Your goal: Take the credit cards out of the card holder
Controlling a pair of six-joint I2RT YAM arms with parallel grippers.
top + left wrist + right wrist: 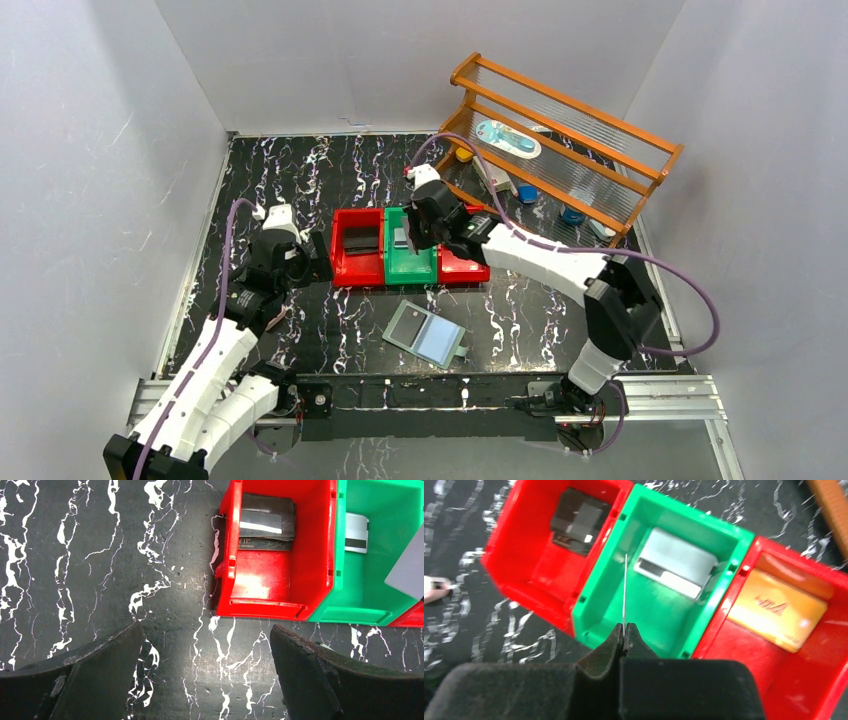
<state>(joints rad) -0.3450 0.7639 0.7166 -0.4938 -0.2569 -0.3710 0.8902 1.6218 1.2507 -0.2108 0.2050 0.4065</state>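
Silver-grey card [625, 590], edge-on, sits pinched in the right gripper [624, 630] above the green bin [689, 517]. The left gripper [205, 630] hangs wide open over the table [75, 555]. The holder [428, 335] lies open near the arms.

left hand [206, 630]: jaws spread wide, nothing between, over counter [75, 555] | red bin [230, 555]: ahead, dark cards [265, 517] at its far end | green bin [355, 612]: touching red bin's right side, silver card [356, 532] with dark stripe inside | grey card [407, 572]: tilted at right edge, over green bin
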